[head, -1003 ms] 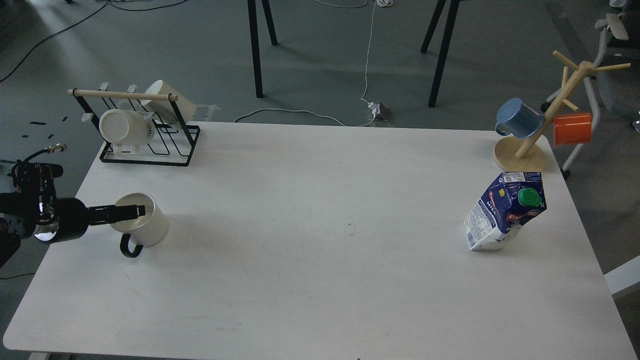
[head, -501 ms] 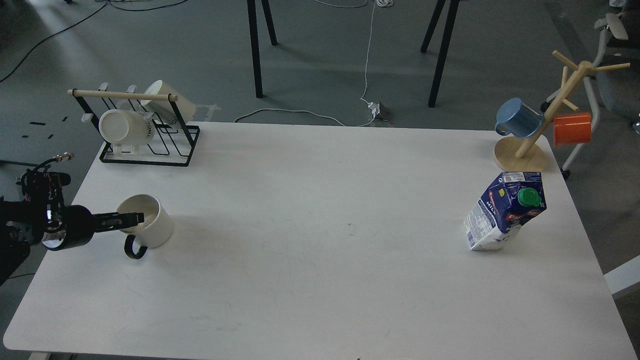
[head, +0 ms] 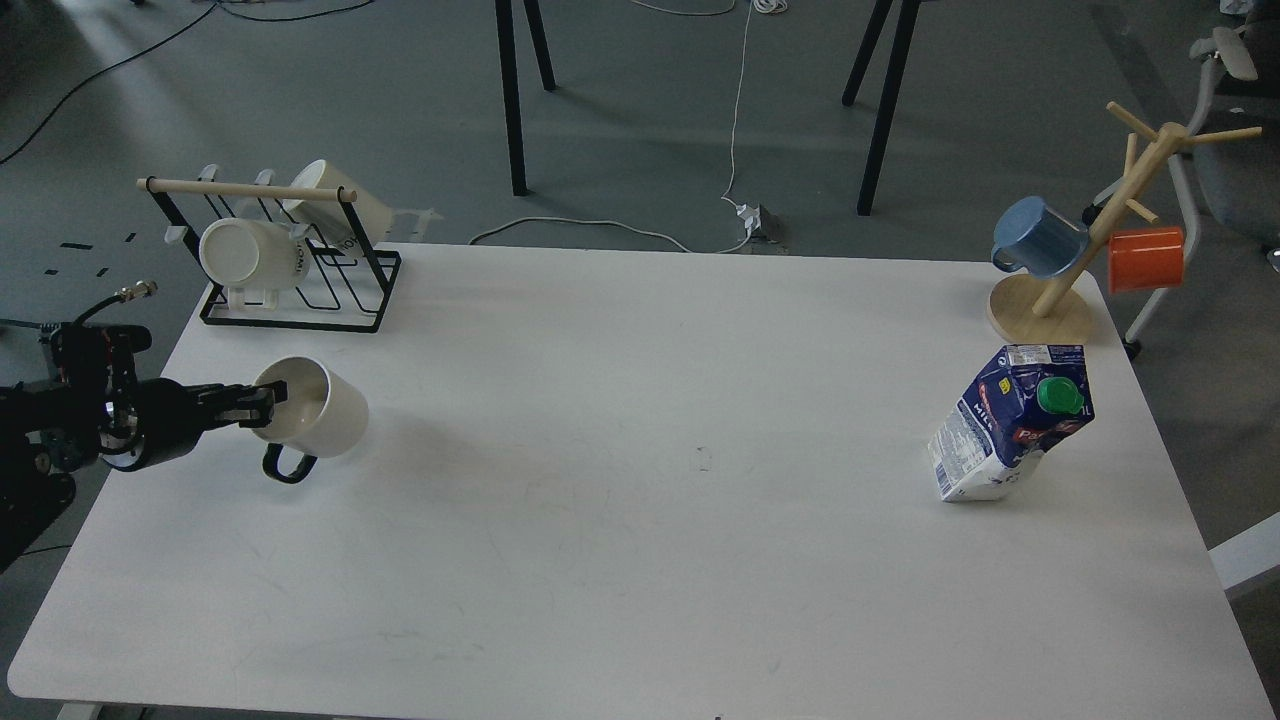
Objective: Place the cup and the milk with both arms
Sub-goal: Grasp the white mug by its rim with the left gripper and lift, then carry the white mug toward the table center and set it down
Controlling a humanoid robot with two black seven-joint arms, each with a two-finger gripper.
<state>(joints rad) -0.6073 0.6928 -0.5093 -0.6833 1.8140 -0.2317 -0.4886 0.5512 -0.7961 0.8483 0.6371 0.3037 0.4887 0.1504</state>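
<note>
Since the earlier frame, the white cup (head: 318,407) has shifted up and to the right, toward the wire rack (head: 290,262), and now tilts with its mouth turned toward the left arm and its black handle (head: 287,466) hanging below. It appears lifted off the counter (head: 640,520), a soft shadow lying to its right. The left pincer (head: 262,402) has moved with it and is pinching the cup's near rim, one finger inside the mouth. The milk carton (head: 1010,422) has not moved: it stands at the right side of the counter, upright, green cap facing the viewer, well apart from the cup. The right arm is out of view.

Count of items:
- One free white cup, held at the left.
- One milk carton.
- One wire rack at the far left corner, carrying two white mugs (head: 250,255) on their sides under a wooden bar.
- One wooden mug tree (head: 1100,225) at the far right corner, carrying two mugs: one blue (head: 1038,236), one orange (head: 1146,258).
- One arm visible, the left.
</note>
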